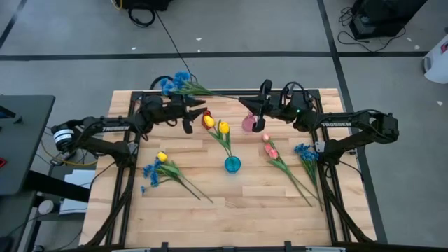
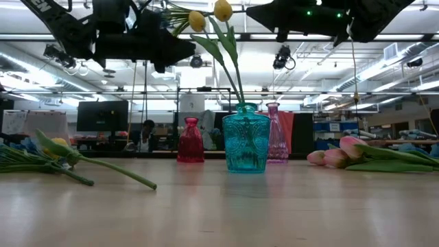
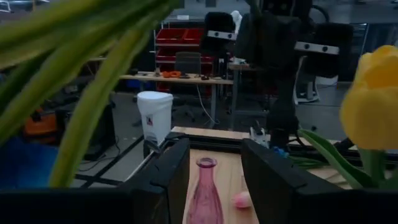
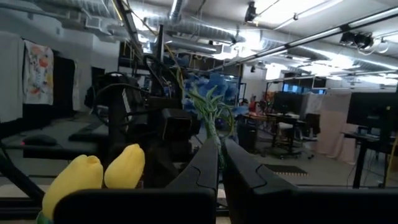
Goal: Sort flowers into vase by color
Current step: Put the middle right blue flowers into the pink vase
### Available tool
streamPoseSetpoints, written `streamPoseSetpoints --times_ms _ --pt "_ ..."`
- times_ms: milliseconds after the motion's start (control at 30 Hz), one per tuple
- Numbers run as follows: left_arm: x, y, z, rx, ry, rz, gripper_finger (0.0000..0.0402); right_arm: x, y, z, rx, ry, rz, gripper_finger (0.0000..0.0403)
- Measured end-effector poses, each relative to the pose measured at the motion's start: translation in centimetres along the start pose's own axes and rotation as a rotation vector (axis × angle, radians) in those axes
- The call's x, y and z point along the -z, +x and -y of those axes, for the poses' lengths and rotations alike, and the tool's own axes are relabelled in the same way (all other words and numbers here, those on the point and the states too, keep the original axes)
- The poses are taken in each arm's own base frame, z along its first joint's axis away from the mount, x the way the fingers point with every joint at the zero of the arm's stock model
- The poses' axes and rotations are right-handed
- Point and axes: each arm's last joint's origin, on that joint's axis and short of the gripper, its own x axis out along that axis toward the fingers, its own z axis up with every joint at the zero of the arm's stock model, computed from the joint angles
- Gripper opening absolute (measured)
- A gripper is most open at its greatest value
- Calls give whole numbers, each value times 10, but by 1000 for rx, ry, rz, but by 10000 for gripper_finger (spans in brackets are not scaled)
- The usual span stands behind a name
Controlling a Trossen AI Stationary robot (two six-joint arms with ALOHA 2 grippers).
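Pale wood-plank table [image 1: 210, 210], black frame, grey floor [image 1: 70, 70], workshop behind

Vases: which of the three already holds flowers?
The teal vase in front, holding two yellow tulips; the red vase and pink vase behind stand empty.

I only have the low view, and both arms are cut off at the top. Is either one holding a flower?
Observer: Yes. The right gripper is shut on the stem of a blue sprig.
Operator: And the left?
Observer: The left gripper has its jaws open with nothing between them, facing the pink vase.
Operator: Any blue ones lying on the table?
Observer: Yes. There are blue sprigs beside the yellow tulip on the left side, and another blue one next to the pink tulips on the right.
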Motion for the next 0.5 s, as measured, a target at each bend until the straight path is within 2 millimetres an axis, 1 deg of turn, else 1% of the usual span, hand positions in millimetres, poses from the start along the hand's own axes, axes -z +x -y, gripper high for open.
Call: streamPoseSetpoints --times_ms 167,300,400,500 --pt "-8 4 -12 -26 40 23 167 0 -1 7 26 -46 1 18" --pt "-11 13 -23 4 49 19 189 3 0 15 41 -52 35 18" --pt "-11 19 -30 14 49 10 201 8 7 19 21 -30 40 18" --pt "-17 22 -35 7 65 27 204 8 17 23 -5 -15 52 18"
